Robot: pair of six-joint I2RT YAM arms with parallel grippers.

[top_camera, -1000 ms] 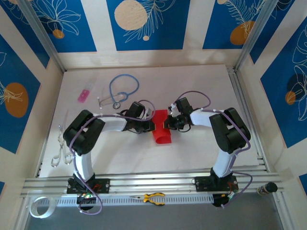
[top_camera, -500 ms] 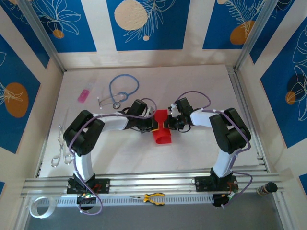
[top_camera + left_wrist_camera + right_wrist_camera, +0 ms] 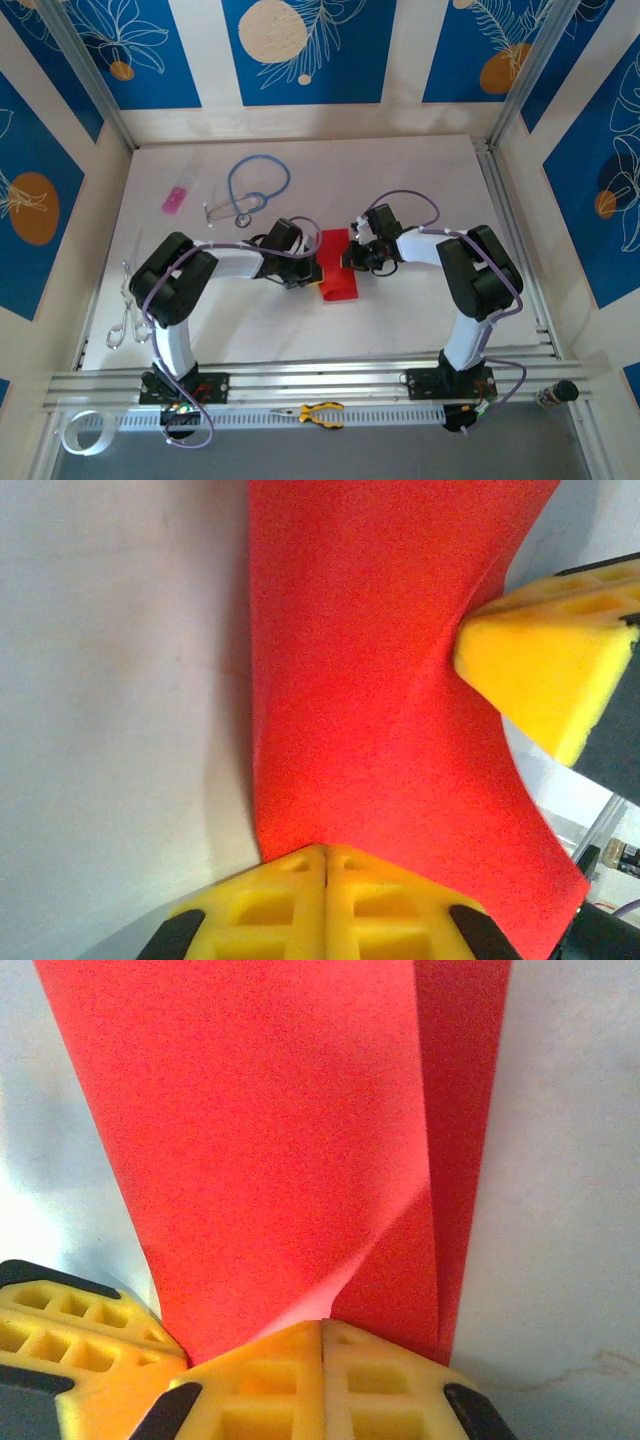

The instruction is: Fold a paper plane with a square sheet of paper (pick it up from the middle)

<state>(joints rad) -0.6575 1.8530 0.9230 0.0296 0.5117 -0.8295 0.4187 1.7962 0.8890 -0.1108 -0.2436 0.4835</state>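
Red, the square sheet of paper [image 3: 337,270] sits mid-way across the table [image 3: 420,190], its long axis running near to far. The left pincer [image 3: 308,270] and right pincer [image 3: 352,258] meet it from opposite sides.

Left wrist: that pincer is clamped on the sheet's edge.

Right wrist: likewise clamped, with the fold line running straight ahead.

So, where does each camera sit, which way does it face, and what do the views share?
Top external: fixed above and behind, looking down at the table; left arm and right arm show.
Left wrist: on the left arm, looking along the shut left claw at the red paper.
Right wrist: likewise, over the shut right claw.
Shared by all: the red paper.
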